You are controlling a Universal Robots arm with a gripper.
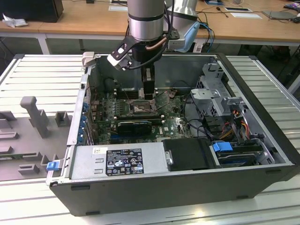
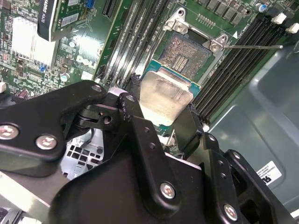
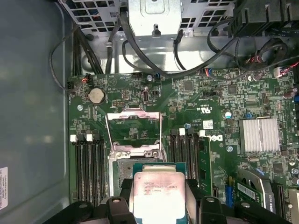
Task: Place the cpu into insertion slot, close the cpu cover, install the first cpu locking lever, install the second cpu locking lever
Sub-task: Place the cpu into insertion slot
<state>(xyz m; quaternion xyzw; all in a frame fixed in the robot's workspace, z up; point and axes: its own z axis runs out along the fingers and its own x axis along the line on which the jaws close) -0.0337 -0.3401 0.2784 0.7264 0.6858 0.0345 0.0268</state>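
The power supply (image 1: 117, 159) lies along the near wall of the open case (image 1: 140, 192). Behind it the green board (image 1: 176, 123) covers the case floor. The gripper (image 1: 149, 93) reaches down into the case over the board's middle. Its fingers (image 3: 124, 191) are closed to the cpu's width and pinch the cpu (image 3: 156, 198) by two opposite edges, with the pale face showing in both wrist views. The cpu hangs over one edge of the slot (image 2: 184, 55) and is not seated — the slot's contact field lies bare beyond it. Chip and slot do not touch. Long black memory slots (image 2: 135, 42) flank the slot on both sides. At the slot's right edge the cover (image 3: 134, 127) stands swung open, and a thin lever (image 2: 252, 46) juts from one corner. Past the case runs a wooden desk (image 1: 84, 21).
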